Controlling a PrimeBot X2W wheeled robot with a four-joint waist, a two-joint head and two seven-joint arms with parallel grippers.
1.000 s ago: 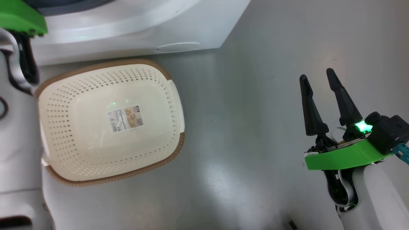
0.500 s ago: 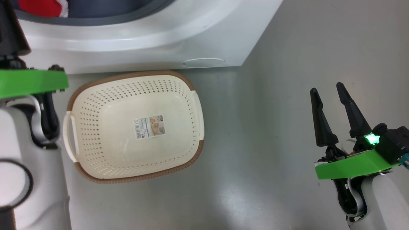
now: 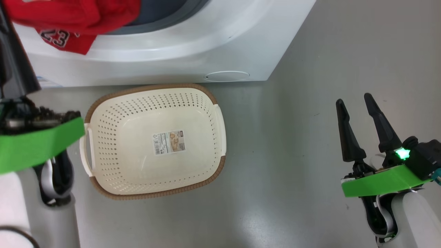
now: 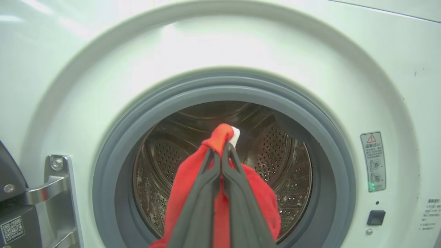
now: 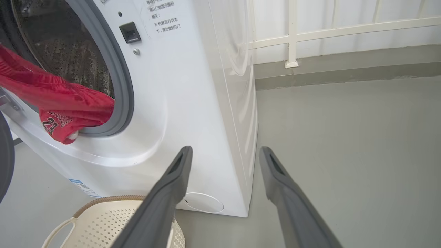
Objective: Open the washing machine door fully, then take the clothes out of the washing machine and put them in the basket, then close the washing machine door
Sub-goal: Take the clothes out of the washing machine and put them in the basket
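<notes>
My left gripper (image 4: 220, 153) is shut on the red clothes (image 4: 187, 182), pinching a fold with white trim just in front of the washing machine's (image 4: 344, 86) steel drum (image 4: 279, 155). The clothes (image 3: 72, 20) drape out over the lower lip of the opening, seen too in the right wrist view as clothes (image 5: 55, 100) hanging from the grey gasket (image 5: 120, 86). The cream basket (image 3: 206, 103) sits empty on the floor just in front of the machine (image 3: 213, 38). The washing machine door (image 5: 4, 155) stands open at the left. My right gripper (image 3: 355, 101) hovers open over bare floor, right of the basket.
Grey floor (image 3: 293, 165) stretches right of the basket and machine. A white railing (image 5: 293, 34) and low kerb run behind. The door hinge (image 4: 51, 186) sits left of the opening. A round white cap (image 3: 226, 75) marks the machine's lower front corner.
The head camera has shifted. The left arm has drawn back towards me, and the red clothes have come out of the opening over its lip. The right gripper stays open and still.
</notes>
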